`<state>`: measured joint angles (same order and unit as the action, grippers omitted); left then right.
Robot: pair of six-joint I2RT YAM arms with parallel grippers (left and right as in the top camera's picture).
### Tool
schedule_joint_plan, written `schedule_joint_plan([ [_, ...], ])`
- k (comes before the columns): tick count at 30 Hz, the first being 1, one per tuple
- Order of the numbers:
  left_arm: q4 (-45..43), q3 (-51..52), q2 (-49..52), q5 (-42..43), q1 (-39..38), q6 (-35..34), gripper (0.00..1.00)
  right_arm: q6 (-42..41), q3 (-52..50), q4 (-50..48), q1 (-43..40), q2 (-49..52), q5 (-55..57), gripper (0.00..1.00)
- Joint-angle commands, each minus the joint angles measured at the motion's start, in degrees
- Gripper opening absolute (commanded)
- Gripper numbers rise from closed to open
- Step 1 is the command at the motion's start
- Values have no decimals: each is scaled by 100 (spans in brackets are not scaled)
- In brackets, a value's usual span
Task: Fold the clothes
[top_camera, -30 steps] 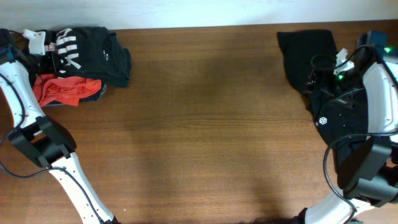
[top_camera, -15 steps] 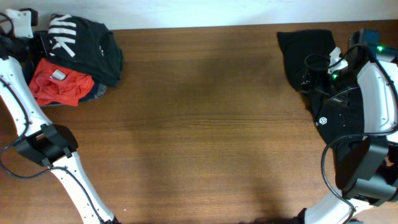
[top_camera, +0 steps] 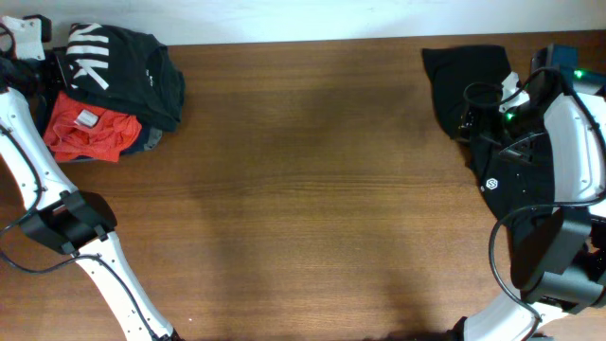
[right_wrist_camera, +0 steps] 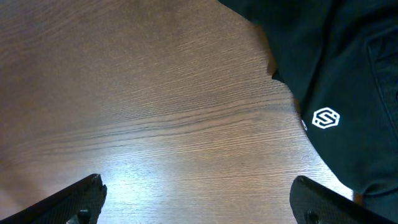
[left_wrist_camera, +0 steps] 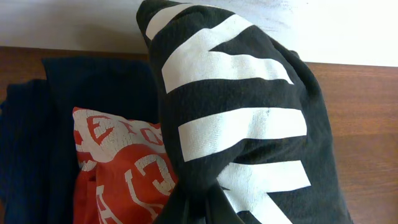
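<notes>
A black shirt with white block lettering (top_camera: 118,62) lies bunched at the far left corner, on a pile. My left gripper (top_camera: 57,66) is shut on a fold of it; in the left wrist view the lettered shirt (left_wrist_camera: 242,118) fills much of the frame and the jaws (left_wrist_camera: 199,208) pinch its cloth at the bottom edge. A second black shirt with a small hexagonal white logo (top_camera: 502,161) lies crumpled at the far right. My right gripper (right_wrist_camera: 199,208) is open and empty above bare wood, just left of that shirt (right_wrist_camera: 336,74). The right arm hides part of it from overhead.
A red shirt with white print (top_camera: 87,130) (left_wrist_camera: 124,171) lies under the lettered shirt, on a dark navy garment (left_wrist_camera: 37,124). The wooden table (top_camera: 312,189) stretches between the two piles. A white wall edge runs along the far side.
My left gripper has drawn the lettered shirt up and to the left, uncovering more of the red shirt. The right arm shifted slightly, then held still.
</notes>
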<state>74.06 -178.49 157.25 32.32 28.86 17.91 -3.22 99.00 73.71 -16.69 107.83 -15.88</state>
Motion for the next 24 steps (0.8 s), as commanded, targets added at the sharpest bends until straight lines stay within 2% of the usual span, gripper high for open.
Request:
schedule_joint_plan([
  [1, 20, -98, -7, -63, 76, -74, 1, -22, 85, 24, 17, -127, 9, 99],
  [5, 63, -35, -7, -131, 76, -70, 1, -22, 87, 26, 17, -127, 7, 99],
  [9, 129, 109, 20, -564, 76, -72, 15, -22, 85, 44, 17, -127, 9, 99],
  [16, 109, 219, 321, -560, 13, -70, 20, -24, 87, 87, 17, -127, 4, 99],
  [24, -205, 223, 603, -557, -48, -70, 20, -24, 87, 114, 17, -127, 4, 99],
])
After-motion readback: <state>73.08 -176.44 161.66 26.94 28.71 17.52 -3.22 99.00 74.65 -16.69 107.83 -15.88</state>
